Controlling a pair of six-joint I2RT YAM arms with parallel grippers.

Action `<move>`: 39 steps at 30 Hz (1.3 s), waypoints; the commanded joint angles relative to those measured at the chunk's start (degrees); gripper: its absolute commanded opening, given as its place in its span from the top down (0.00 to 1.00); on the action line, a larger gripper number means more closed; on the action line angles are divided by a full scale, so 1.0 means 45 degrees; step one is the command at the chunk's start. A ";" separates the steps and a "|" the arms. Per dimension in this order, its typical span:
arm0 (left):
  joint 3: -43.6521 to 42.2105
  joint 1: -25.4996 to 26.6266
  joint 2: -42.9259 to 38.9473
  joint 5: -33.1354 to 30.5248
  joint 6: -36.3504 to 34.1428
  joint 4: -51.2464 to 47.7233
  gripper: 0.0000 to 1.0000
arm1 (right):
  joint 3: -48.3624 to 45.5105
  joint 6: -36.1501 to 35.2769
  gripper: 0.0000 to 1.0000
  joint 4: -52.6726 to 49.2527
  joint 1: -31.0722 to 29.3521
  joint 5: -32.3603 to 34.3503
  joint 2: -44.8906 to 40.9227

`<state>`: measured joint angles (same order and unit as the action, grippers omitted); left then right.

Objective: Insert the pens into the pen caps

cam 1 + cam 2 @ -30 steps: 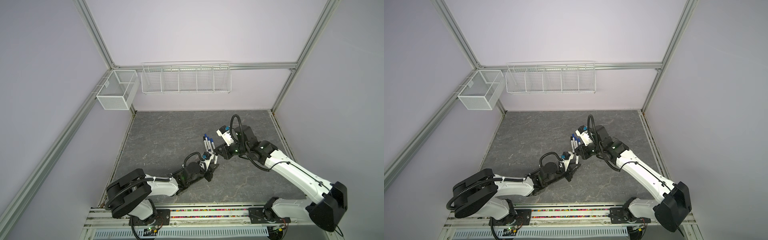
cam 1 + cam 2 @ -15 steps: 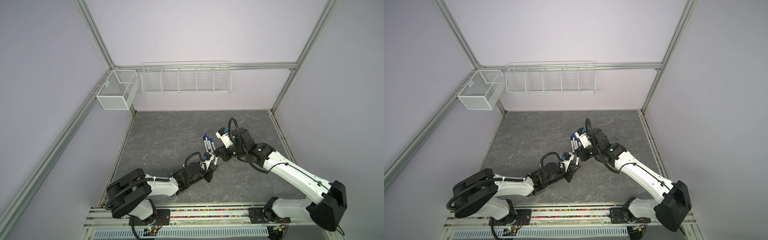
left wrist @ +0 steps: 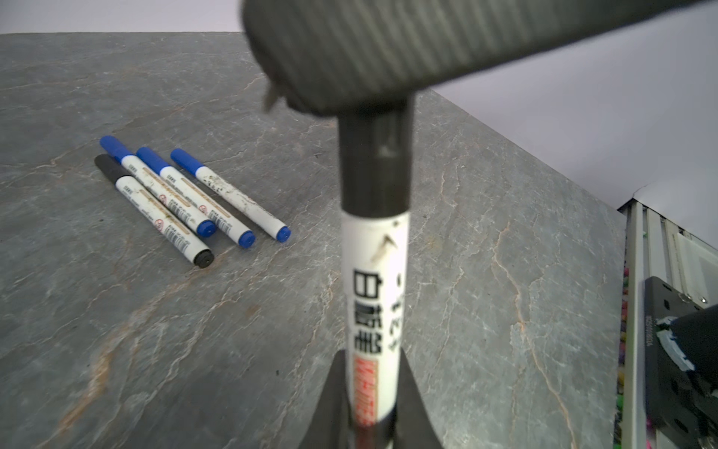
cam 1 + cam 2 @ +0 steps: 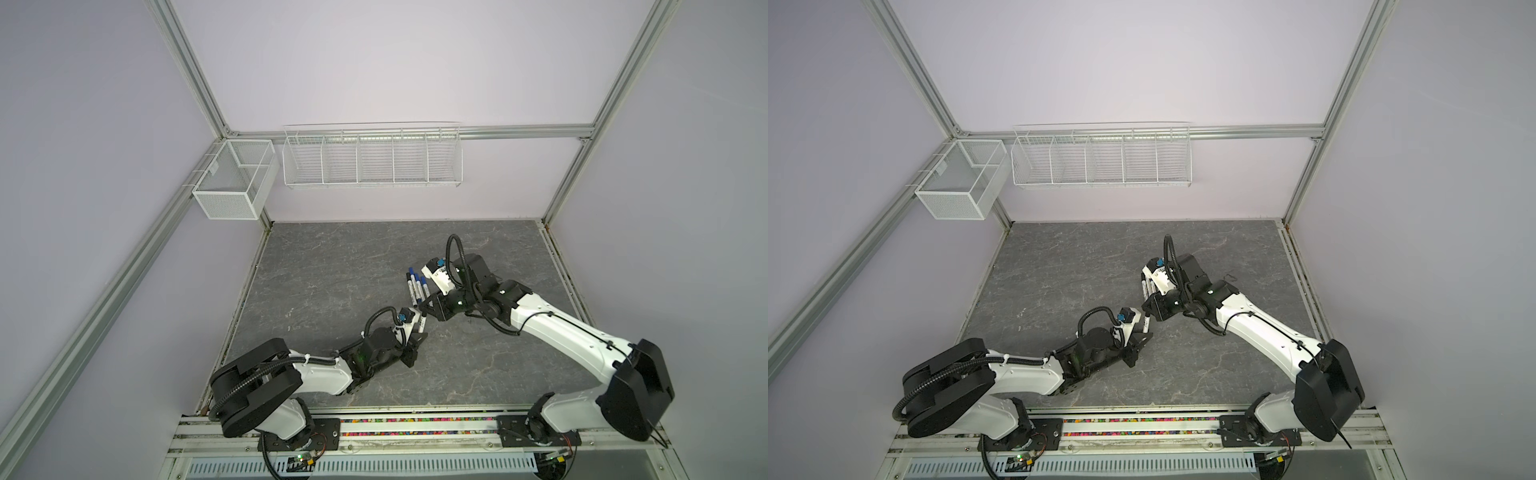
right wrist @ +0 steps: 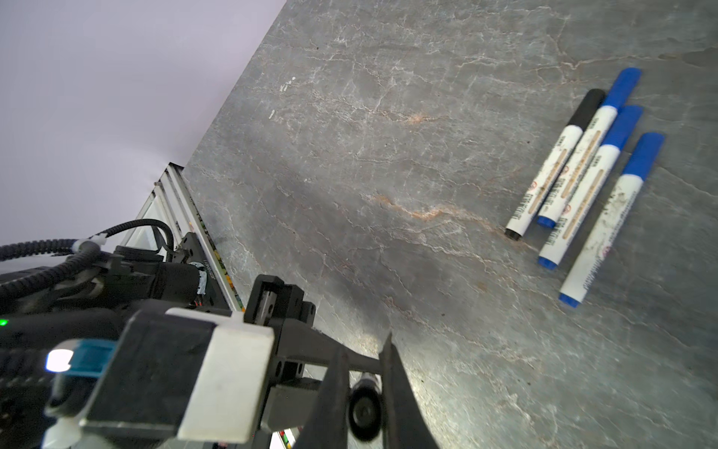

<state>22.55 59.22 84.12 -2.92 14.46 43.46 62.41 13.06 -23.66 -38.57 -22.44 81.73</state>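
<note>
Since four capped pens (image 3: 190,198) lie in a row, you're on the last: left gripper (image 3: 373,361) clamps the pen (image 3: 375,272) just robot-side of that row, right gripper (image 5: 365,350) pinches its black cap (image 3: 375,167). Next likely needs a straight axial push, then letting go. Barrel reads "白", rest blurred, red "WHITE…" below.

Right jaws held black cap (image 3: 375,167) at tip of pen (image 3: 375,291) in left jaws as both grippers shifted left.

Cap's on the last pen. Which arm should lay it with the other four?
Left, probably. The left pincer is shut on the pen by its barrel, and the four capped pens lie just ahead. The right pincer grips only the cap, which could pull off.
</note>
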 commanded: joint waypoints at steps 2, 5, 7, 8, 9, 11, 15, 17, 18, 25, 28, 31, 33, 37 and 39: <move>0.1044 -0.1138 -0.1231 -0.1088 0.0725 0.5659 1.00 | -0.0572 -0.0165 0.93 -0.3333 -0.0271 -0.1710 0.1312; 0.1055 -0.1664 -0.1082 -0.1249 0.1436 0.6528 1.00 | -0.0417 -0.0140 0.93 -0.3687 -0.0322 -0.2192 0.1873; 0.0952 -0.1986 -0.0839 -0.1319 0.1912 0.7213 1.00 | -0.0384 -0.0155 0.93 -0.3802 -0.0315 -0.2396 0.2082; 0.0891 -0.2105 -0.0715 -0.1337 0.2081 0.7467 1.00 | -0.0355 -0.0180 0.93 -0.3855 -0.0314 -0.2397 0.2109; 0.0850 -0.2179 -0.0647 -0.1381 0.2169 0.7584 1.00 | -0.0301 -0.0202 0.93 -0.3884 -0.0307 -0.2378 0.2101; 0.0893 -0.2172 -0.0635 -0.1170 0.2177 0.7197 1.00 | -0.0256 -0.0122 0.93 -0.3805 -0.0282 -0.2246 0.1997; 0.1439 -0.1961 -0.0955 -0.0195 0.2081 0.4550 1.00 | -0.0105 -0.0193 0.93 -0.3548 -0.0228 -0.1733 0.1502; 0.1435 -0.1589 -0.1043 -0.0196 0.1646 0.4166 1.00 | -0.0032 -0.0223 0.91 -0.3348 -0.0174 -0.1427 0.1226; 0.1414 -0.1459 -0.1028 -0.0164 0.1559 0.4070 1.00 | 0.0014 -0.0177 0.89 -0.3185 -0.0163 -0.1302 0.1072; 0.1354 -0.0744 -0.0103 0.0092 0.1624 0.4233 1.00 | 0.0222 0.0366 0.61 -0.1714 -0.0150 -0.0547 0.0157; 0.1157 -0.0699 0.0154 -0.0215 0.1630 0.4633 1.00 | 0.0164 0.0594 0.58 -0.1100 -0.0120 -0.0142 -0.0249; 0.1142 -0.0699 0.0194 -0.0208 0.1611 0.4592 1.00 | 0.0048 0.0784 0.59 -0.0545 -0.0096 0.0238 -0.0591; 0.1152 -0.0699 0.0195 -0.0223 0.1627 0.4593 1.00 | -0.0045 0.0883 0.63 -0.0233 -0.0100 0.0450 -0.0778; 0.1139 -0.0699 0.0227 -0.0224 0.1650 0.4642 1.00 | -0.0378 0.1171 0.74 0.0496 -0.0058 0.0862 -0.1145; 0.1123 -0.0699 0.0267 -0.0229 0.1669 0.4623 1.00 | -0.0488 0.1317 0.81 0.0872 -0.0026 0.0853 -0.1250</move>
<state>26.04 56.27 84.84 -2.02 21.47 58.67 62.11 16.67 -21.10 -39.16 -20.69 77.19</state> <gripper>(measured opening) 0.125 0.211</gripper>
